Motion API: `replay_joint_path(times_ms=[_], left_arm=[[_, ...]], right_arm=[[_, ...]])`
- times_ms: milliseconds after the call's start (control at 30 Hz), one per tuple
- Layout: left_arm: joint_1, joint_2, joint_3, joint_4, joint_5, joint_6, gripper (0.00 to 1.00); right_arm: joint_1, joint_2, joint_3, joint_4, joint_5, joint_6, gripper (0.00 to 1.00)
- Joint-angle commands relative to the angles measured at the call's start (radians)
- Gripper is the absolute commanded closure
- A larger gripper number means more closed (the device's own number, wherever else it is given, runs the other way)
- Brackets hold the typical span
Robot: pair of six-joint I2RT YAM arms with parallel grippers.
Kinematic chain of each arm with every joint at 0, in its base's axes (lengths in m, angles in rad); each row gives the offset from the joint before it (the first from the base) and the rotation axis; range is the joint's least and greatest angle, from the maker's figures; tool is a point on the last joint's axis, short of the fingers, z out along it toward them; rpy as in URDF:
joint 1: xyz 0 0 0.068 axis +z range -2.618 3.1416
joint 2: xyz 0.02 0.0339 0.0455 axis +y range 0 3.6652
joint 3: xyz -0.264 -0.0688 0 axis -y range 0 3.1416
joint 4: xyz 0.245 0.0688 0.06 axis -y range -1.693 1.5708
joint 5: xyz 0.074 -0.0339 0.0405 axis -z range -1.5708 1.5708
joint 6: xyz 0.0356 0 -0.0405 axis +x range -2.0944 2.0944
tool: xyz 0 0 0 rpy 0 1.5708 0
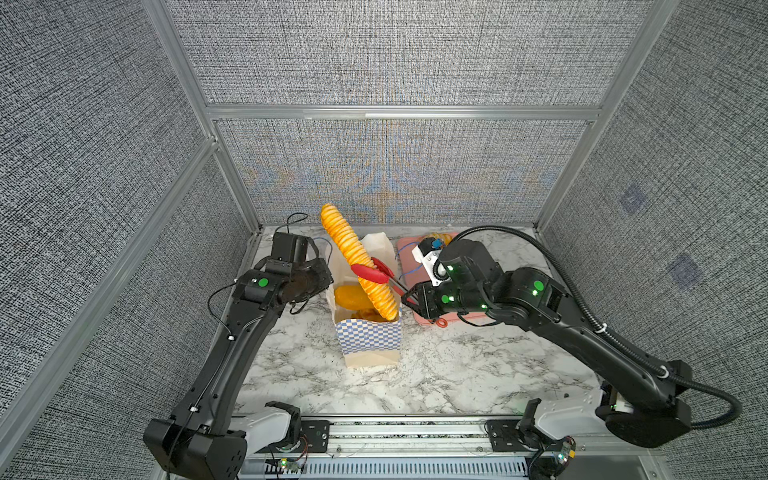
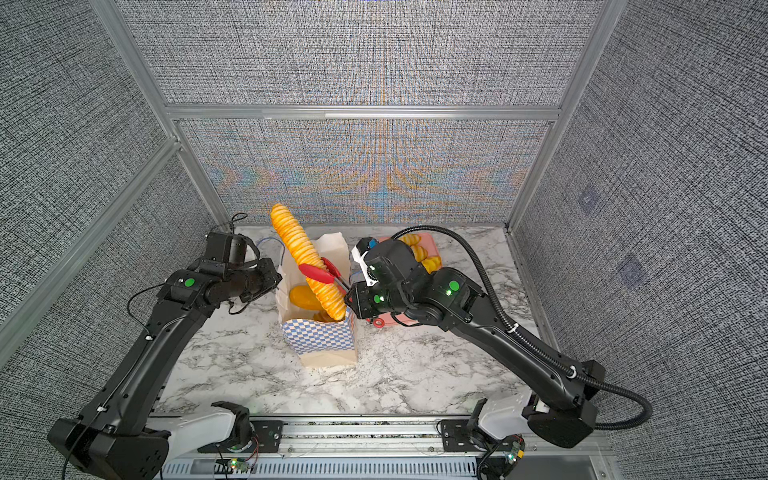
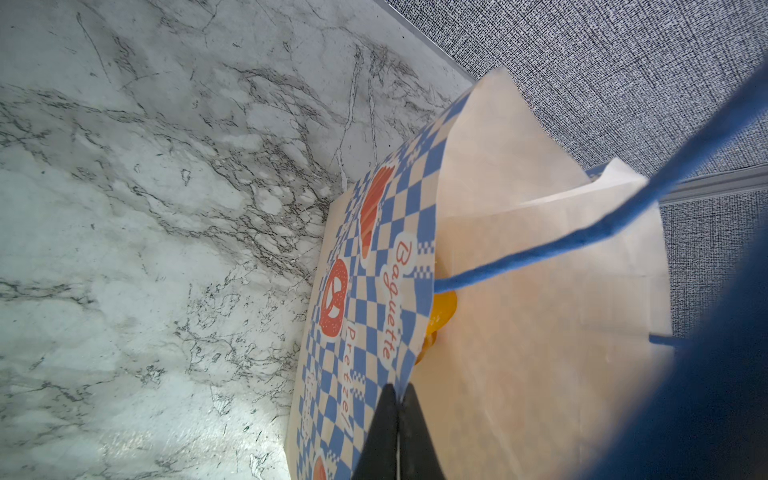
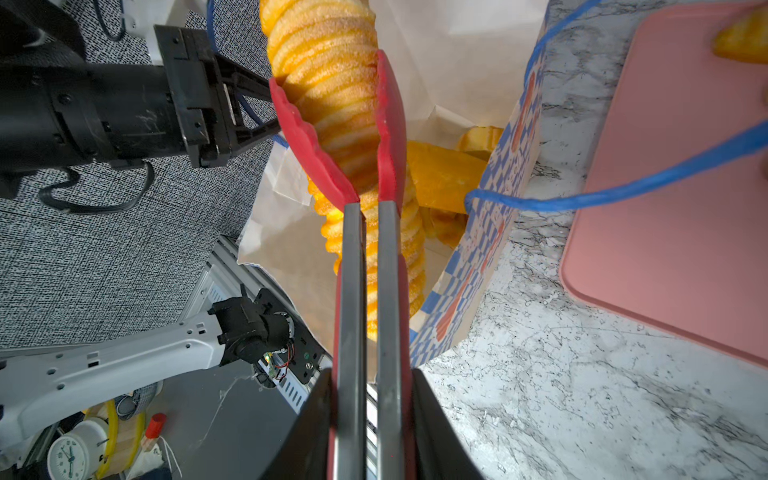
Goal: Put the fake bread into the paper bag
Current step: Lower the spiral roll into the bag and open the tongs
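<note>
While left gripper [image 3: 398, 401] pinches paper bag [image 1: 370, 345] rim, right gripper [image 4: 371, 376] squeezes red tongs [image 1: 368, 272] around baguette [image 1: 345, 241]: glossy, stiff, probably slippery; mid-length hold suits.

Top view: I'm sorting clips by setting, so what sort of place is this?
Probably a robot lab work cell: grey fabric panels in aluminium framing box in a marble-look tabletop, and the left arm and right arm mount on a rail at its front.
</note>
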Motion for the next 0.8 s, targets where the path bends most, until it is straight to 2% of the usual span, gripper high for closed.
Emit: replay_joint_path(times_ms=[0, 367, 567, 767], left_arm=[[0.001, -0.006, -0.002, 0.010, 0.002, -0.004, 0.93], [0.001, -0.018, -0.011, 0.004, -0.002, -0.005, 0.93], [0.001, -0.018, -0.011, 0.004, 0.000, -0.006, 0.93], [0.001, -0.015, -0.012, 0.008, -0.002, -0.005, 0.93]], right_arm=[[0.002, -0.009, -0.011, 0.028, 0.027, 0.006, 0.67], [0.003, -0.008, -0.004, 0.030, 0.028, 0.001, 0.50], [0.003, -0.001, -0.009, 0.034, 0.016, -0.002, 0.48], [0.003, 0.013, -0.016, 0.021, 0.015, -0.003, 0.50]])
